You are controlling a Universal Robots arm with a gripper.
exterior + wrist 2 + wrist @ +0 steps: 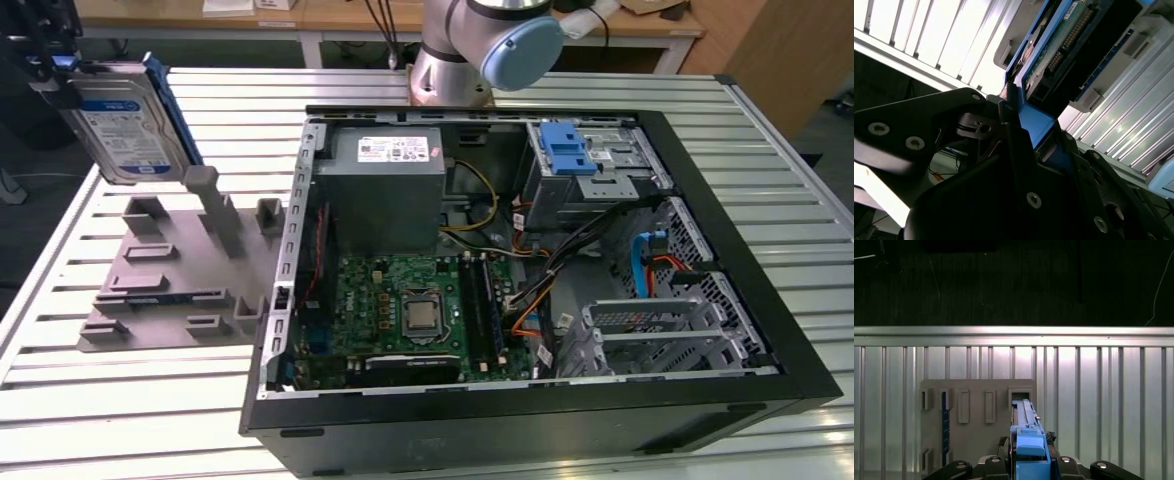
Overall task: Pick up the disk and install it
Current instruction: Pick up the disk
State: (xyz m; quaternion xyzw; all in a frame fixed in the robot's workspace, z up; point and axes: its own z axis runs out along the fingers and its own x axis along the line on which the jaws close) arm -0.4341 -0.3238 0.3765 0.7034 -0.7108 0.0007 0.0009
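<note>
Black jaws are clamping the blue-framed silver rectangular hard disk, holding it upright above the grey slotted fixture block by the slatted metal worktop's edge; pickup looks done, with installation in the open black computer case remaining.

You see an open computer case on the slatted table, a grey fixture block just beside it.

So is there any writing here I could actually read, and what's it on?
White-and-blue label on the disk: there is print, but it is too small to read.
White sticker on the power supply: there is print, also too small to read.
Nothing else is legible.
</note>
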